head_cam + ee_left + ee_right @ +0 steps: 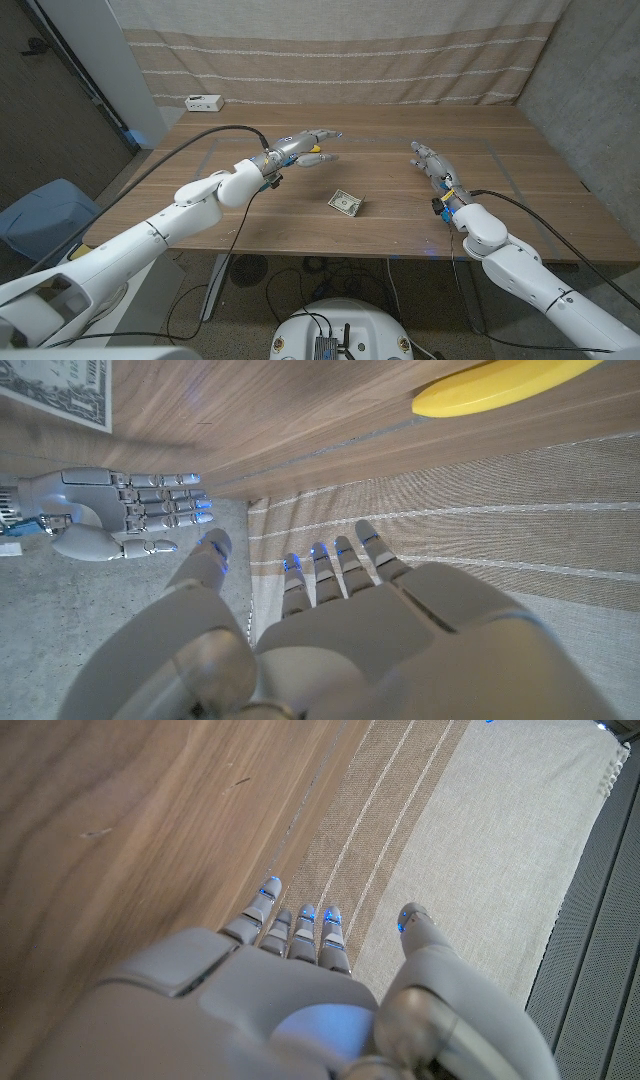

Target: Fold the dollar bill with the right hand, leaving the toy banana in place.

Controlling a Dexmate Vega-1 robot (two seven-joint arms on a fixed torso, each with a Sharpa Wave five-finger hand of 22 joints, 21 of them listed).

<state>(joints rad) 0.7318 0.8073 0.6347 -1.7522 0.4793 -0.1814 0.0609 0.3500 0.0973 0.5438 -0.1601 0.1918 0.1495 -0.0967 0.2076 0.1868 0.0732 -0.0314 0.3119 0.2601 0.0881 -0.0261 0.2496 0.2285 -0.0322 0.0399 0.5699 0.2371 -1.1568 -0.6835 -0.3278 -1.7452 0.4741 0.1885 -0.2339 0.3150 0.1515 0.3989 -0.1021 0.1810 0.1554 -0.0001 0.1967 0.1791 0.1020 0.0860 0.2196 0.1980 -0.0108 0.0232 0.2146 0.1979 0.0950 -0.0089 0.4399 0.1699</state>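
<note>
Box: you have a small white box [203,101] at about 11 o'clock, at the far left edge of the table [520,215], against the striped curtain [330,55].

Left hand: your left hand [300,147] is at roughly 11 o'clock from the bill, raised over the wood, fingers straight and apart, gripping nothing. The left wrist view shows the same spread fingers [335,565] with nothing between them.

Banana: the yellow banana [314,158] lies on the table below your left hand, mostly hidden by it in the head view; the hand is not touching it. In the left wrist view it lies apart from the bill.

Bill: the bill [345,203] lies near the table's middle, toward the near edge, between your two hands and touched by neither. It looks already folded, though it is too small to be sure.

Right hand: your right hand [432,160] is at about 2 o'clock from the bill, well apart from it, fingers extended and slightly parted, holding nothing.
</note>
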